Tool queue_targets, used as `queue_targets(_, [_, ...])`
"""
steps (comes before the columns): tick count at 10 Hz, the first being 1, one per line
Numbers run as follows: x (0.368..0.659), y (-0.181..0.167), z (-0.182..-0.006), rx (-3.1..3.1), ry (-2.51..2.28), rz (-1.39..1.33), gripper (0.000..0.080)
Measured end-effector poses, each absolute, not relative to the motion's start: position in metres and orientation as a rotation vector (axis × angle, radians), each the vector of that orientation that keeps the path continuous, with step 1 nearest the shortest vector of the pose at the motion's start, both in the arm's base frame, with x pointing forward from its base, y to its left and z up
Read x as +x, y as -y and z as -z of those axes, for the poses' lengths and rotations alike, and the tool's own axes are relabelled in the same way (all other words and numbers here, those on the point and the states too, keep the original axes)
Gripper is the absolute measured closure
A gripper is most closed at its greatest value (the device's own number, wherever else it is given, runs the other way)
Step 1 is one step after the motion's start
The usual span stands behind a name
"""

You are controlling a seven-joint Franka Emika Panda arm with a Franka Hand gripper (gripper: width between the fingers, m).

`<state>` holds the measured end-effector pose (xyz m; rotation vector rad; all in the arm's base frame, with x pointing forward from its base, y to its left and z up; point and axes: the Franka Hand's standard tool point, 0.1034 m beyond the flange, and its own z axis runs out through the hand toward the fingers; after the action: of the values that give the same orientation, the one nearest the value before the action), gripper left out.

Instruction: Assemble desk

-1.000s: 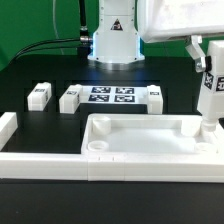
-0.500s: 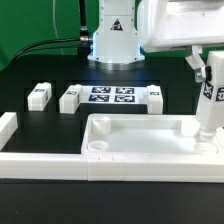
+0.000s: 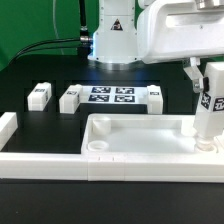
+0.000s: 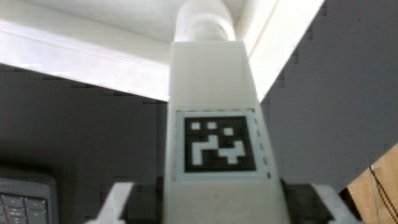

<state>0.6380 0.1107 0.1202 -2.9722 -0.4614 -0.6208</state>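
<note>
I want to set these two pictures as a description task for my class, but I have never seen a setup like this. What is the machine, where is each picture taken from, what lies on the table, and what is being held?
The machine is a white robot arm with a two-fingered end effector. One picture comes from a camera off the arm that sees the whole scene. The other comes from a camera on the arm's wrist, looking along the part it holds. On the black table lie a white tray-like tabletop, three loose legs, a flat marker board and white border rails. The end effector is shut on an upright leg. The leg's lower end is at a tabletop corner on the exterior view's right.
</note>
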Motion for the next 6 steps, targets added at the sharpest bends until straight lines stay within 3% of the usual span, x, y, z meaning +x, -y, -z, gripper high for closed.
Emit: queue_targets(6, [0.638,-0.112,-0.106,-2.973,0.459,0.597,0.0509])
